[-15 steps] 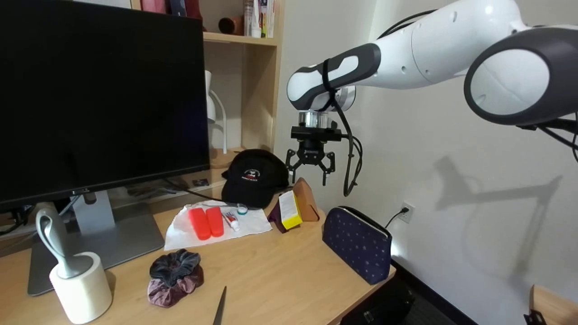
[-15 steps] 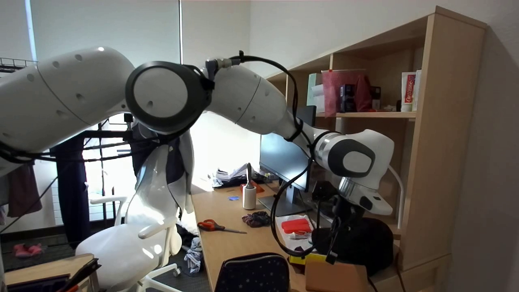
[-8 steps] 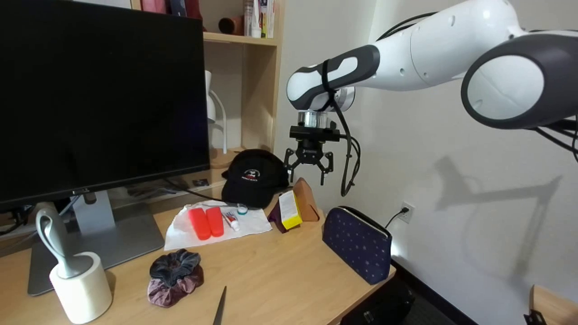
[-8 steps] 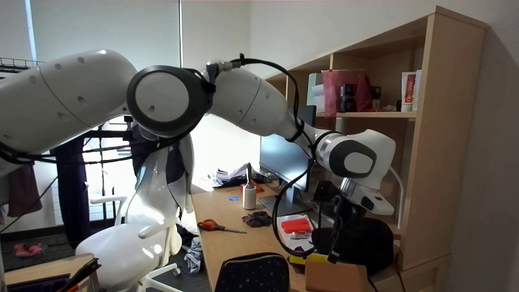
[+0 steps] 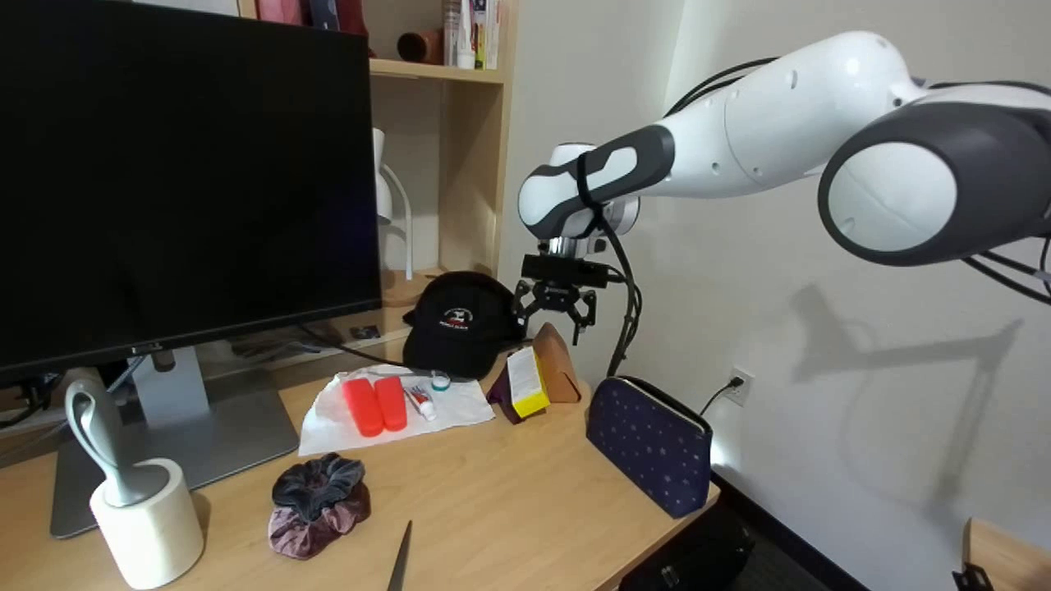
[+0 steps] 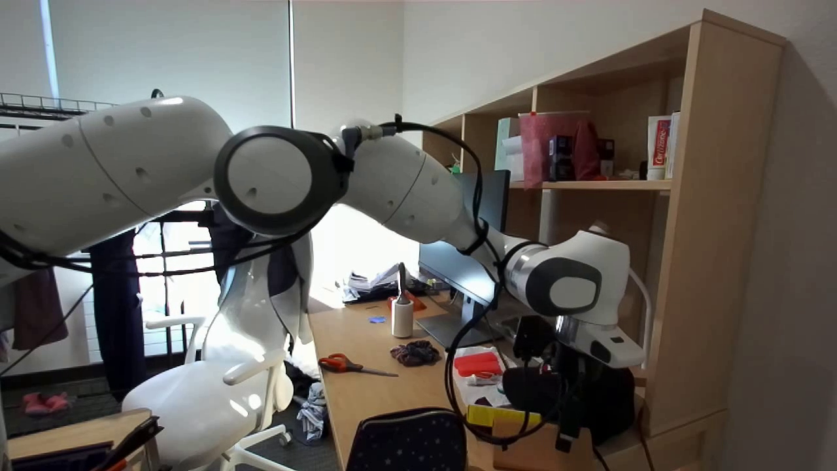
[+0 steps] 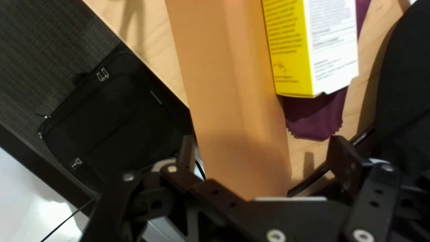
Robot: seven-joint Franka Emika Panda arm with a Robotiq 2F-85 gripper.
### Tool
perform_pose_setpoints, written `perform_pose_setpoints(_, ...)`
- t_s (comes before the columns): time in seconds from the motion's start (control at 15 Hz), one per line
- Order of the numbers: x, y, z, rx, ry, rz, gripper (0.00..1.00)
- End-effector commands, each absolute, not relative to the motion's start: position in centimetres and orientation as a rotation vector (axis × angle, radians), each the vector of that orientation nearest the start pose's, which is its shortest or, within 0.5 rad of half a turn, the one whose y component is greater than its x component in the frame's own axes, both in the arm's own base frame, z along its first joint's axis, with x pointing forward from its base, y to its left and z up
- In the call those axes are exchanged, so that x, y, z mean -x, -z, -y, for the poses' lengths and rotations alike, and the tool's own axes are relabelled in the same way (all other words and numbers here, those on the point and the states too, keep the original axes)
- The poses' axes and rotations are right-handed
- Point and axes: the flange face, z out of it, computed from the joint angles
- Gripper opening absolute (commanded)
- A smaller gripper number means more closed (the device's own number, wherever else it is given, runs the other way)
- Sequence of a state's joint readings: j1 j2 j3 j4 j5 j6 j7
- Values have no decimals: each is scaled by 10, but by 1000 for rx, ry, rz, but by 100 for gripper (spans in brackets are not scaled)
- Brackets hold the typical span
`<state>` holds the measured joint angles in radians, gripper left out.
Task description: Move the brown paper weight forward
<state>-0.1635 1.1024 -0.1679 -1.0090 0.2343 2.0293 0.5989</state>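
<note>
Black fingers (image 7: 187, 151) spread wide, the Robotiq gripper (image 5: 548, 328) hangs empty above the tan-brown paper weight (image 7: 231, 90).
The weight stands at the worktop's (image 5: 493, 509) end edge, toward the back corner, and the wrist view frames it between the fingers, contact unclear. The approach looks nearly complete; the grasp, the forward move and the release appear to remain. Just beside the weight sits a yellow-and-white printed carton (image 7: 310, 50); farther down, past the worktop's edge, lies a black zippered bag (image 7: 124, 124).
</note>
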Motion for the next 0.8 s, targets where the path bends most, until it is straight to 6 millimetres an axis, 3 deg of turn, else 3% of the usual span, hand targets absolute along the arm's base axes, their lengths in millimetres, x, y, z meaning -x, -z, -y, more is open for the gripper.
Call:
perform_pose_setpoints(0.0, -748, -147, 193, 2800, -10, -1448, 100)
perform_pose_setpoints(0.47, -741, -130, 179, 2868, 84, -1424, 100)
perform_pose_setpoints(0.53, -740, -128, 177, 2874, 78, -1421, 75)
perform_pose_setpoints(0.6, -739, -127, 175, 2882, 75, -1420, 73)
perform_pose_setpoints(0.73, -738, -126, 175, 2889, 63, -1413, 59)
